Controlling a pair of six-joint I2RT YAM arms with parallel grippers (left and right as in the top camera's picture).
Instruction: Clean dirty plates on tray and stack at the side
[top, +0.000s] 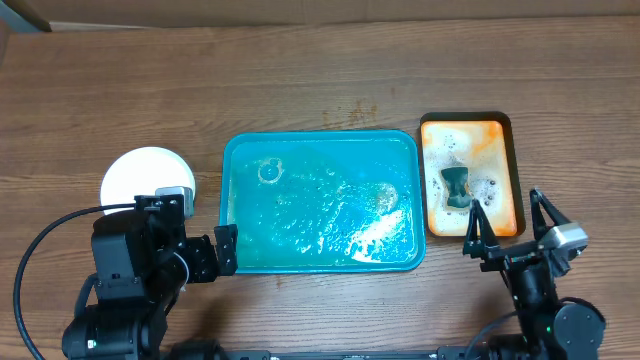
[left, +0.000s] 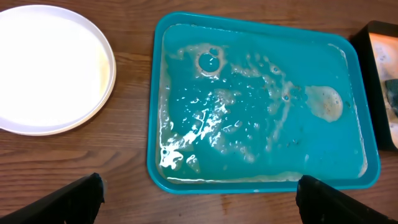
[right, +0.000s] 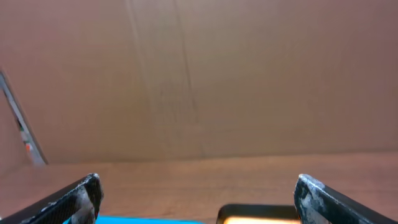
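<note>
The teal tray (top: 232, 200) lies mid-table, holding soapy water and foam with no plate on it; it also fills the left wrist view (left: 267, 183). A clean white plate (top: 135, 175) sits on the table left of the tray, also seen in the left wrist view (left: 50, 68). I cannot tell whether other plates lie under it, and no yellow-green plate shows. My left gripper (top: 197, 235) (left: 199, 199) is open and empty, hovering by the tray's front left corner. My right gripper (top: 508, 222) (right: 198, 196) is open and empty, in front of the orange tray.
A smaller orange, black-rimmed tray (top: 505, 150) with suds and a dark sponge (top: 457, 188) stands right of the teal tray. Its corner shows in the left wrist view (left: 382, 31) and its rim in the right wrist view (right: 255, 210). A cardboard wall runs behind the table.
</note>
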